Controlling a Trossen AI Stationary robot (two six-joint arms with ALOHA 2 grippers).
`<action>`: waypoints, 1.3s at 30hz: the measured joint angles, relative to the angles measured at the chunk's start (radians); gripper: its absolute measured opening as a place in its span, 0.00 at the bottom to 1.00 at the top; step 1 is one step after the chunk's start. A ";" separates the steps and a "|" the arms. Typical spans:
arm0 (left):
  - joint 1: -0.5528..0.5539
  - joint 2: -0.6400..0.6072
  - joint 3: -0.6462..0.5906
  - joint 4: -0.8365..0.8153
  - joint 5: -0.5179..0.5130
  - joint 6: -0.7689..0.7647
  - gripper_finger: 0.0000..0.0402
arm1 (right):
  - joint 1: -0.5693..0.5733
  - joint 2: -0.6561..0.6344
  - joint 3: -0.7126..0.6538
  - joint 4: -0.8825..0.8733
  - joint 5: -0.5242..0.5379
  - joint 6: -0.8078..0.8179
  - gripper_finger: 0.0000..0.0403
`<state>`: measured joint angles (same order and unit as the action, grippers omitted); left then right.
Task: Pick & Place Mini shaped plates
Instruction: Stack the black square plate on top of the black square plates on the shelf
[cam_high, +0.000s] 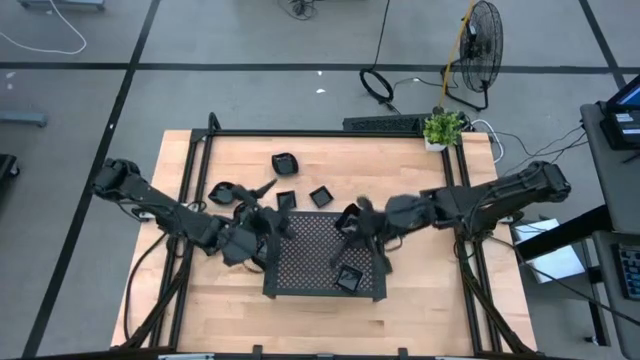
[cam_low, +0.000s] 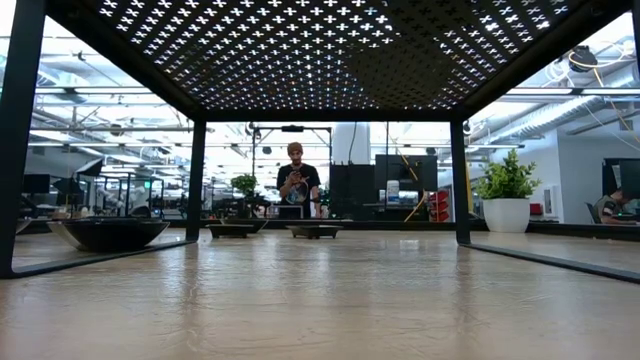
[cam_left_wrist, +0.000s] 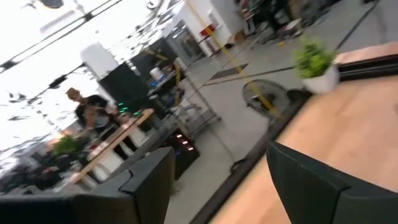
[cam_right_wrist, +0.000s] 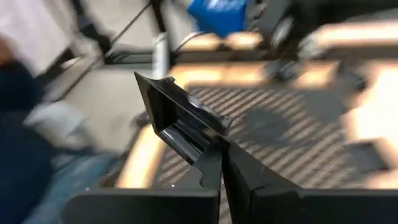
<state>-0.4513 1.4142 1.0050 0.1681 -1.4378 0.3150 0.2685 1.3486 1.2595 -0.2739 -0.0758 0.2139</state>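
- Two arms are over the wooden table (cam_high: 420, 310), meeting at the big perforated tray (cam_high: 310, 262) in the middle, so we're mid pick-and-place.
- Right gripper (cam_right_wrist: 222, 163) is over the right half of the tray, fingers pressed together, pinching the rim of a small angular black plate (cam_right_wrist: 177, 121) held up off the mesh. Looks like the carry/place step to me.
- Left gripper (cam_high: 262, 232) sits at the tray's left edge with fingers spread wide and nothing between them, so I'd guess it's free to go for another plate.
- One plate (cam_high: 349, 279) already sits on the tray's far right part.
- Loose plates (cam_high: 284, 161) are scattered on the table just beyond the tray's far left side.
- Next move, I reckon: right arm lowers its plate flat onto open mesh, clear of the one there, then lets go.
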 joint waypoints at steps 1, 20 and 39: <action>-0.008 0.001 0.000 -0.018 0.004 -0.031 0.62 | 0.013 0.009 0.013 -0.024 -0.026 0.024 0.00; -0.018 0.000 -0.001 -0.116 0.128 -0.239 0.57 | 0.132 0.067 0.017 -0.202 -0.082 0.211 0.00; -0.016 0.000 -0.001 -0.150 0.132 -0.264 0.57 | 0.059 0.105 0.017 -0.117 -0.084 0.117 0.00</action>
<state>-0.4671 1.4147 1.0042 0.0184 -1.3056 0.0512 0.3275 1.4536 1.2762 -0.3909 -0.1596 0.3304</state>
